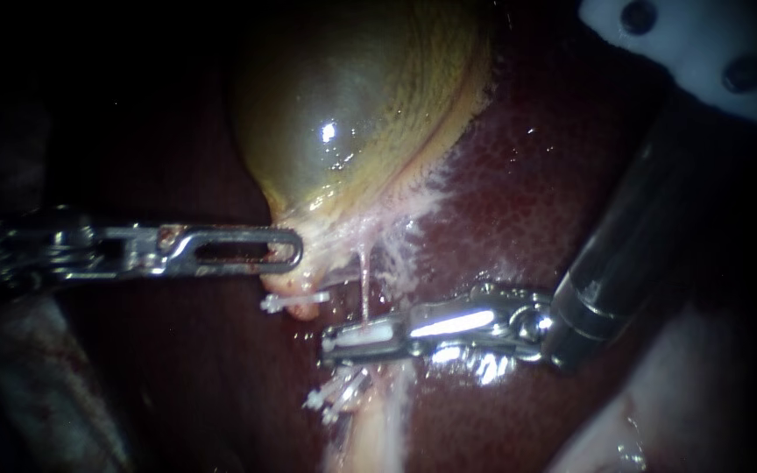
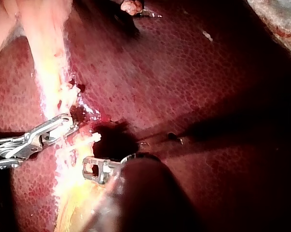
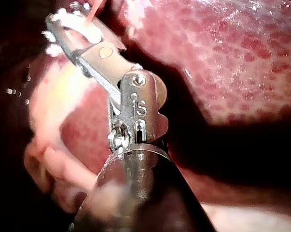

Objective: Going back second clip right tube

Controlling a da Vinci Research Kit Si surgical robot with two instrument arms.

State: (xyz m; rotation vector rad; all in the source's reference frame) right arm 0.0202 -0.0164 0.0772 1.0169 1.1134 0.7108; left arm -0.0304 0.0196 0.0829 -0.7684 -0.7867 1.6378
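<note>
The yellow-green gallbladder lies on the dark red liver. My left instrument comes in level from the left, its slotted jaws shut on the pale tissue at the gallbladder's lower end. A thin tube runs down from there into my right instrument. Its narrow jaws lie close together on a white clip at that tube. Another white clip sits just under the left jaws. Several more clips cluster lower down. In the right wrist view the right instrument reaches the thin tube.
A white plastic part with dark holes shows at the upper right above the right shaft. A pale band of tissue runs downward below the clips. In the left wrist view my left instrument and right instrument lie close together over the liver.
</note>
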